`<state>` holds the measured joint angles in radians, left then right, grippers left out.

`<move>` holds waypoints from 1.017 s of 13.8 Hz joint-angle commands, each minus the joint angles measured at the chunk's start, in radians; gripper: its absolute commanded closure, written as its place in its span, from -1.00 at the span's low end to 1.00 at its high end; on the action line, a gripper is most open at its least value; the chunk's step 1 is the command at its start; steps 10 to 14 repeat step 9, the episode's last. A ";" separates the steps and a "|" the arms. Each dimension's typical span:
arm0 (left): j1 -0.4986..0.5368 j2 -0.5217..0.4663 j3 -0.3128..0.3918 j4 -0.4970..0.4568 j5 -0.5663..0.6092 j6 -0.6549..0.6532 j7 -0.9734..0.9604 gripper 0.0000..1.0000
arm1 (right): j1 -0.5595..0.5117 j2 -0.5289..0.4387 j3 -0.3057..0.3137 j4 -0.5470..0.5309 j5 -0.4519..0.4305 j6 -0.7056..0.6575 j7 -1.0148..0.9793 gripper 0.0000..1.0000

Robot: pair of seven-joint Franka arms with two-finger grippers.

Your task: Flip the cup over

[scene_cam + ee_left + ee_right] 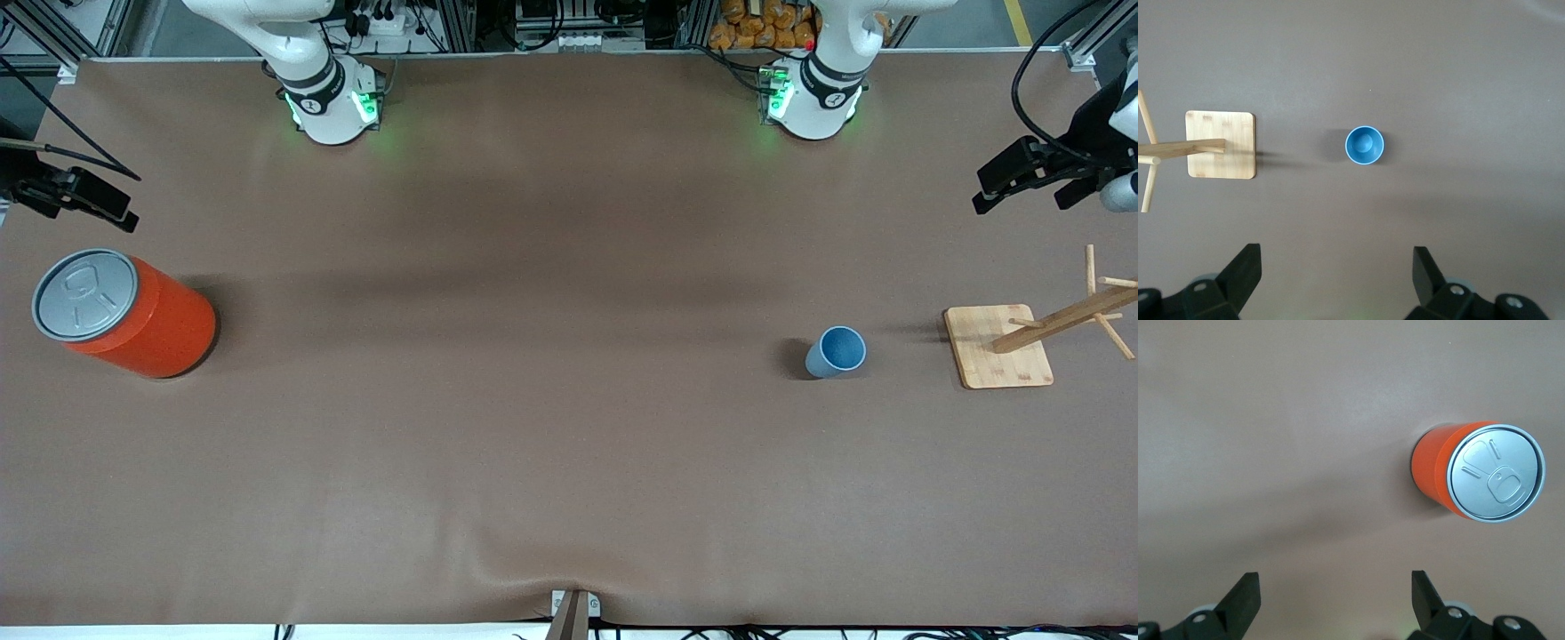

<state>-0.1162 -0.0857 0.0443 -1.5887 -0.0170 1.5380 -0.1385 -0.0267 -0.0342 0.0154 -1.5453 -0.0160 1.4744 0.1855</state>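
Blue plastic cup (836, 351) stands mouth-up on desk (533, 444); stage undetermined; left gripper (1337, 280) and right gripper (1335, 600) spread wide, waiting aloft

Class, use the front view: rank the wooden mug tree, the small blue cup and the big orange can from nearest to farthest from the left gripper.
The left gripper, fingers open, hangs over the left arm's end of the table.
1. Wooden mug tree on a square bamboo base: at that same end.
2. Small blue plastic cup: upright beside the tree, toward the table's middle.
3. Large orange can with a silver lid: at the right arm's end.
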 commanded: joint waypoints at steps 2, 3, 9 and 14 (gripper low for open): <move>-0.022 -0.023 0.011 -0.017 0.020 -0.018 -0.001 -1.00 | -0.022 -0.013 0.011 -0.003 0.016 -0.008 -0.015 -1.00; -0.022 -0.023 0.008 -0.017 0.038 -0.024 0.013 -1.00 | -0.022 -0.013 0.011 -0.003 0.016 -0.008 -0.015 -1.00; -0.020 -0.025 0.009 -0.016 0.038 -0.033 0.037 -1.00 | -0.022 -0.013 0.011 -0.003 0.016 -0.008 -0.014 -1.00; -0.020 -0.025 0.009 -0.016 0.038 -0.033 0.037 -1.00 | -0.022 -0.013 0.011 -0.003 0.016 -0.008 -0.014 -1.00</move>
